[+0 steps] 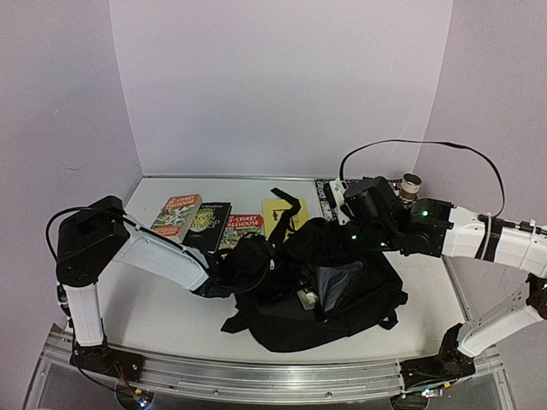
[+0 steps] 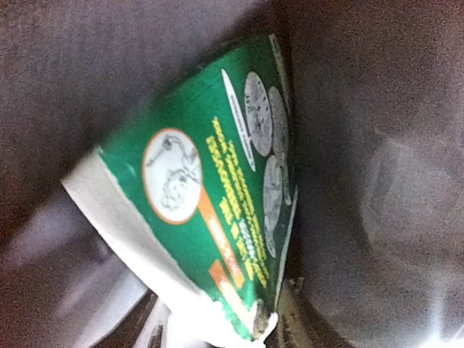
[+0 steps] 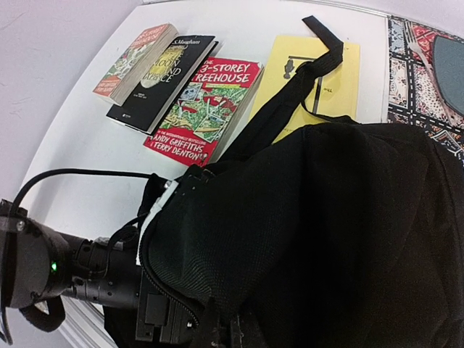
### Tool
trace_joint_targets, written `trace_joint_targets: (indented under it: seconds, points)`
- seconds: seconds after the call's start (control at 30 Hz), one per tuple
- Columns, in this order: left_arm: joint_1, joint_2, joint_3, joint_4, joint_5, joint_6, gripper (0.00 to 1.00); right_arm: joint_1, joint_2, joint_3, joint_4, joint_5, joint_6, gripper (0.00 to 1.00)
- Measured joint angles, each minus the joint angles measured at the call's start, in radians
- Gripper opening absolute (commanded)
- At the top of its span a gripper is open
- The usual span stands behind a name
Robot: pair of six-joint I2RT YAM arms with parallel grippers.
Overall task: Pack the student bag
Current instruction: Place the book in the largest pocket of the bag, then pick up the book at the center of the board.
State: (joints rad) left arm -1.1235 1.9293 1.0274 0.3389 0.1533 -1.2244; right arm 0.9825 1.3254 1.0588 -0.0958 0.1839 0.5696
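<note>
The large soft black fabric student bag (image 1: 342,320) lies slumped on the near middle of the white table (image 1: 171,316). Its mouth is turned up and to the left, and its top loop strap (image 3: 330,47) trails far across a thin yellow book (image 3: 344,83).

The right gripper (image 1: 344,232) sits at the far lip of that mouth with its jaws together. Fabric bunches over them in the right wrist view, so I judge it is pinching the lip and holding the mouth agape.

The left gripper (image 2: 225,330) is buried in the mouth from the left and hidden from above. Its own camera shows a green paperback with white page edges (image 2: 210,210) inside the dark lining. The book's long axis runs away from the pincer, deeper into the bag, and its nearest corner lies right at the pincer — whether the jaws are clamped on it or parted from it I cannot tell.

The step in hand looks like stowing this book. It lies straight ahead of the left pincer, so pulling out to the left along that same line should leave it undisturbed.

On the far left of the table, well apart from the mouth, three books lie in a row: a red paperback (image 3: 206,109), a black paperback (image 3: 163,80) and an orange-covered paperback (image 3: 138,54). They are nearer the left arm than the right. A dark patterned flat thing (image 3: 417,87) lies at the far right, with a small roll (image 1: 412,182) near it.
</note>
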Motion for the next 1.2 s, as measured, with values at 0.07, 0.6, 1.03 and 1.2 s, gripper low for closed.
trace_joint_targets:
  seconds: [0.07, 0.6, 1.03, 1.2]
  points:
    - [-0.005, -0.001, 0.000, -0.006, -0.010, 0.007, 0.67, 0.000, 0.000, 0.000, 0.000, 0.007, -0.003, 0.02]
    - [0.013, -0.444, -0.124, -0.402, -0.321, 0.020, 0.98, 0.000, -0.010, -0.002, -0.012, 0.072, -0.049, 0.04]
    - [0.435, -0.874, -0.413, -0.502, -0.352, -0.005, 0.99, 0.000, -0.016, -0.002, -0.019, 0.086, -0.080, 0.05]
    - [0.667, -0.881, -0.454, -0.429, -0.235, 0.005, 1.00, 0.000, -0.016, -0.002, -0.020, 0.081, -0.087, 0.05]
